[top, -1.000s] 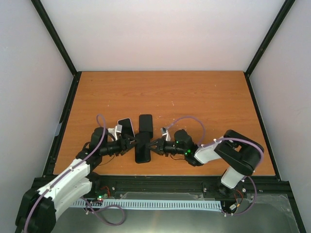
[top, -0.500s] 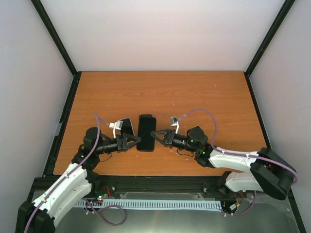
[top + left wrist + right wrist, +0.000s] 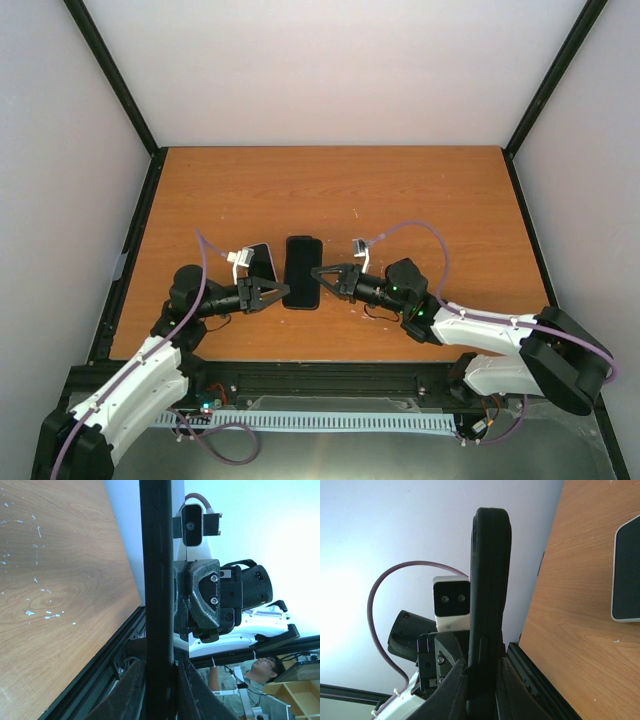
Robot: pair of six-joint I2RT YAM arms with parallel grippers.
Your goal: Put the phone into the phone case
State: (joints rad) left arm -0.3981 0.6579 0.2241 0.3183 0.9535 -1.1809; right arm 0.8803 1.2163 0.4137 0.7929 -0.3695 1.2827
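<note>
A: Where's the phone case (image 3: 302,272)?

B: Centre of the top view, long axis running up and down the frame, pinched from both sides. The left gripper (image 3: 280,294) bites its left long edge low down. The right gripper (image 3: 320,275) bites the right long edge about halfway up. Each wrist camera shows the case edge-on with that arm's fingers closed against its two faces.

A: And the phone (image 3: 263,260)?

B: It lies flat on the table (image 3: 420,190), screen up, pale rim, just left of the case and a little higher in the frame. Its long axis is nearly parallel to the case, leaning slightly. It also shows at the right edge of the right wrist view. Nothing holds it.

A: Which arm is nearer to it?

B: The left, by a good margin; the phone sits just above that wrist. The right arm would have to reach across the case.

A: Is the case off the wood?

B: Can't tell from these views.

A: Surface and room?

B: Smooth orange-brown board, a few pale flecks, plain walls on three sides. Open board above and to the right. My guess is one arm must let go to fetch the phone.
</note>
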